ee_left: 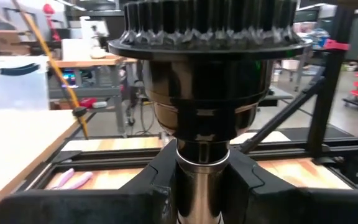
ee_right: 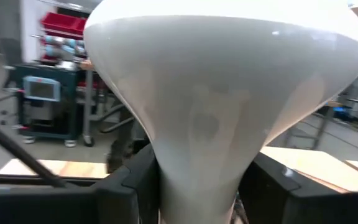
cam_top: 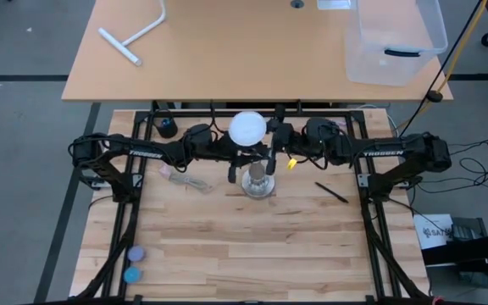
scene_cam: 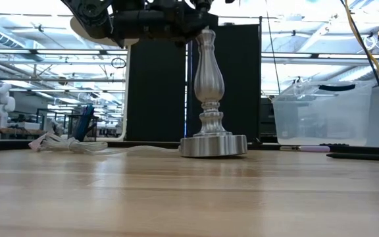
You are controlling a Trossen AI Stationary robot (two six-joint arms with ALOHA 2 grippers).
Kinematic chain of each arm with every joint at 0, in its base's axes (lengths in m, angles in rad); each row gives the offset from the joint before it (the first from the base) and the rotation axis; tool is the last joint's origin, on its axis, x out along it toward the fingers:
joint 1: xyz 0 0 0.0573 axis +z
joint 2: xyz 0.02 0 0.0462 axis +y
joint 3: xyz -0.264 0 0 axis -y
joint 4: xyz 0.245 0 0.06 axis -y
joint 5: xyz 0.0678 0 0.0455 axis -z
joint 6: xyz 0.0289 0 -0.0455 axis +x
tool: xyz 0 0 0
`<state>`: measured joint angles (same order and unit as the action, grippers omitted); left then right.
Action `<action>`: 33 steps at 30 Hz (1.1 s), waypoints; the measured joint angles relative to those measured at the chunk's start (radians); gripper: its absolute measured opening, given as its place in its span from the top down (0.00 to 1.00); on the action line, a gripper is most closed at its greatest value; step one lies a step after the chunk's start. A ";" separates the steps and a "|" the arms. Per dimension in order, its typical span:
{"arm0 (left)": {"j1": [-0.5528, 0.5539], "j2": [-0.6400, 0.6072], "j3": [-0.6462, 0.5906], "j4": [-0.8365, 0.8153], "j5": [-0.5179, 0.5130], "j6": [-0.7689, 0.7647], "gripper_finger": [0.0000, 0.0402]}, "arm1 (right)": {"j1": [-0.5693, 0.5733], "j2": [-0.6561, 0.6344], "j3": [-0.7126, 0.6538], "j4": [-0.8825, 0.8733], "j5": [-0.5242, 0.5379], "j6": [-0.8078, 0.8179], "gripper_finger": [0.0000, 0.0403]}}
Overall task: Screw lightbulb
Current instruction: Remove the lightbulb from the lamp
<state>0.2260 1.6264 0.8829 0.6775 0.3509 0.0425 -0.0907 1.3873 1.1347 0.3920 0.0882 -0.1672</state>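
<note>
Butcher-block tabletop [cam_top: 252, 233] under lamp post [scene_cam: 210, 79]; workshop shelving behind.

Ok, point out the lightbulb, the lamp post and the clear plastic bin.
lightbulb [cam_top: 248, 128], high view, top of the white globe.
lamp post [scene_cam: 208, 79], low view, middle of the silvery shaft.
clear plastic bin [cam_top: 394, 38], high view, on its floor near the rim.

The worktop [cam_top: 252, 246] is pale butcher-block wood in a black frame, standing on a grey floor [cam_top: 24, 169]. Beyond it stands a tan desk [cam_top: 244, 59] carrying a clear plastic bin [cam_top: 394, 38] and a white T-shaped pipe [cam_top: 134, 36]. At table height a dark panel [scene_cam: 156, 92] rises behind the worktop, and past it a large hall shows, with ceiling trusses [scene_cam: 51, 66] and bright overhead light. Red bins [ee_right: 61, 25] sit on shelving there.
</note>
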 joint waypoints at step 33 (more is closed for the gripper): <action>-0.021 0.000 0.000 0.009 0.107 0.023 0.82 | -0.099 -0.006 0.149 -0.250 -0.466 0.029 0.31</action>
<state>0.2054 1.6268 0.8828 0.6868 0.4579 0.0654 -0.1899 1.3810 1.2834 0.1420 -0.3781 -0.1379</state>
